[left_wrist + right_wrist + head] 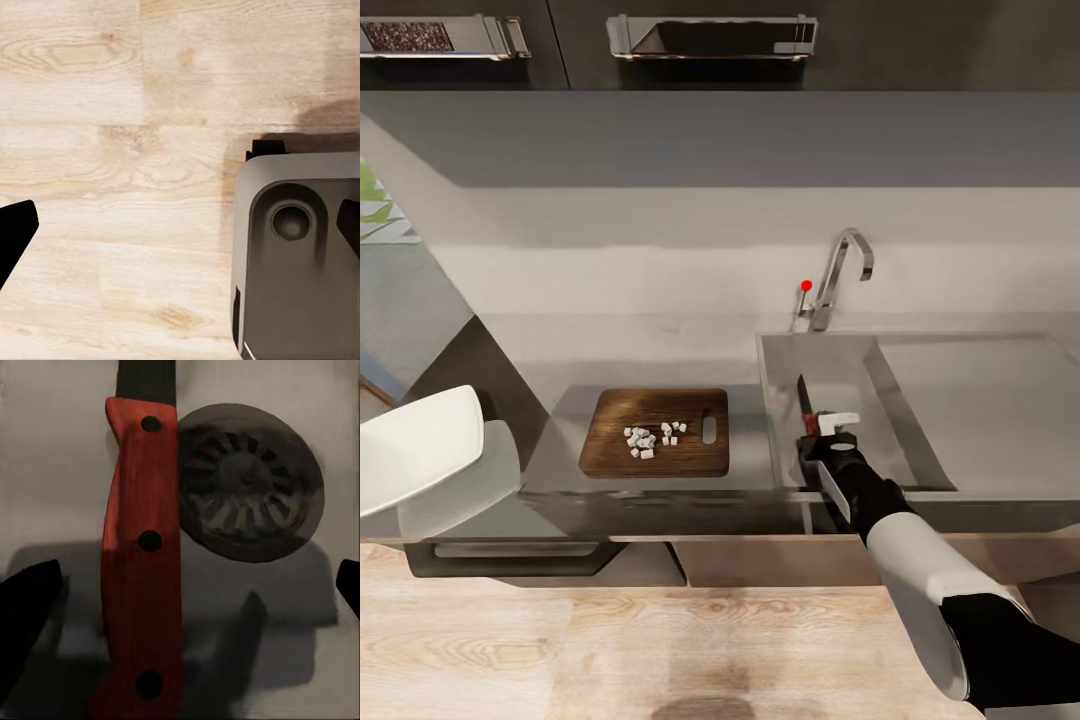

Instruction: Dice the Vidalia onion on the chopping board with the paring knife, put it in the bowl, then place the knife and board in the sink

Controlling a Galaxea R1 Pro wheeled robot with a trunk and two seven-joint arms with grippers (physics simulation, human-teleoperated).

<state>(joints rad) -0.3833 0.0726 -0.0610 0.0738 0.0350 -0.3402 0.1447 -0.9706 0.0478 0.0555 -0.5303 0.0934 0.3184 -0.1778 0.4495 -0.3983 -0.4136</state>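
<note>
The paring knife (803,402), red-handled with a dark blade, lies in the grey sink (850,365), its handle (139,555) beside the round drain (251,484). My right gripper (828,428) hovers just above the handle, open, its dark fingertips (26,615) wide apart on either side and not touching it. The brown chopping board (655,432) sits on the steel countertop (560,440) left of the sink, with several white onion dice (650,438) on it. A white bowl (415,455) shows at the far left; its inside is hidden. My left gripper (180,232) is open over the floor.
The chrome tap (842,270) with its red knob (806,286) stands behind the sink, and the flat drainboard (990,400) lies to the right. Dark upper cabinets (710,40) hang above. In the left wrist view, the robot's grey base (300,262) sits on the wooden floor (112,150).
</note>
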